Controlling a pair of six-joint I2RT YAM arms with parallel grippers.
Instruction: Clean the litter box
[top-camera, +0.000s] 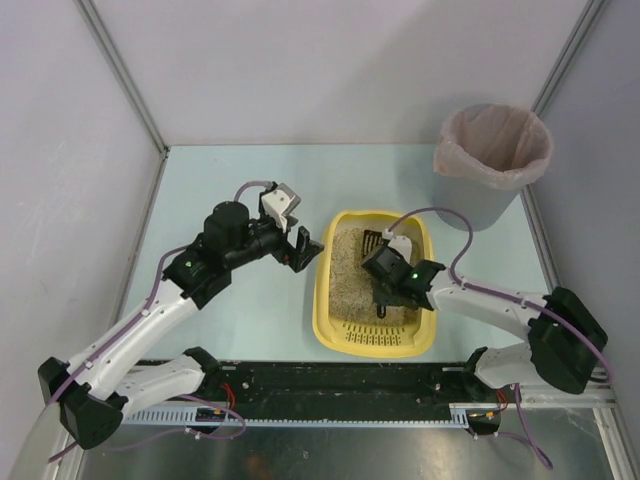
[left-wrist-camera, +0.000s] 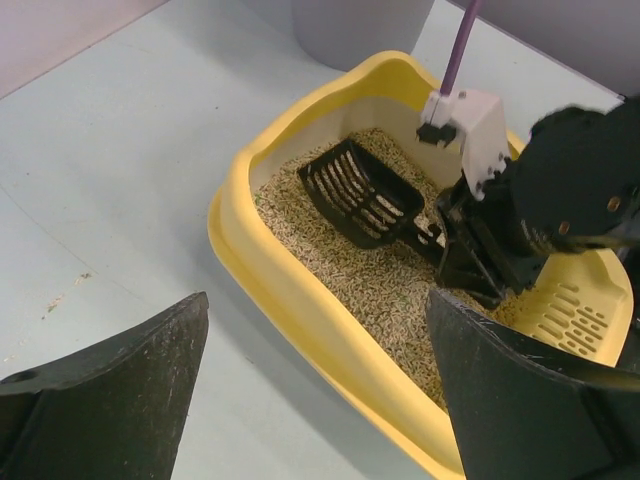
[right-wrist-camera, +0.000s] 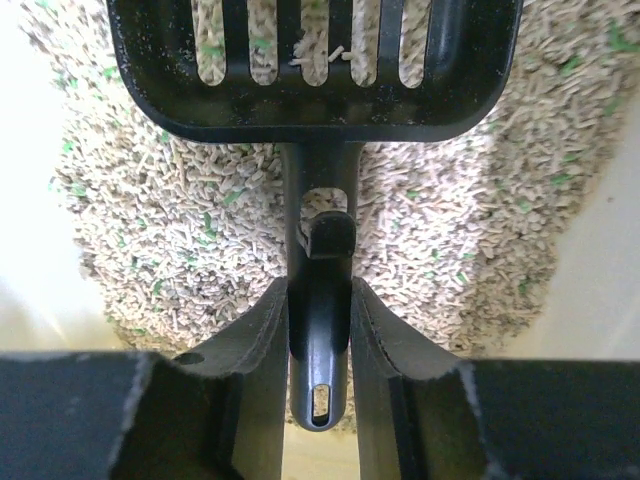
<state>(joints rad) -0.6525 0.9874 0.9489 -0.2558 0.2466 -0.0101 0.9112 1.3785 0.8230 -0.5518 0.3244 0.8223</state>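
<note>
Two pincers: the right pincer, within the litter box, is clamped on the scoop, laid along the box's length; the left pincer is held open alongside.

Camera setup: one fixed overhead, two wrist views.

Top view: fixed, high on the near side, looking down over the whole surface, with the box mid-frame and the bin far right. Left wrist view: looks obliquely down past the left hand from the box's left side, at medium range, taking in the scoop and right hand. Right wrist view: very close, looking along the scoop handle onto the litter. All three share the box interior and scoop.
</note>
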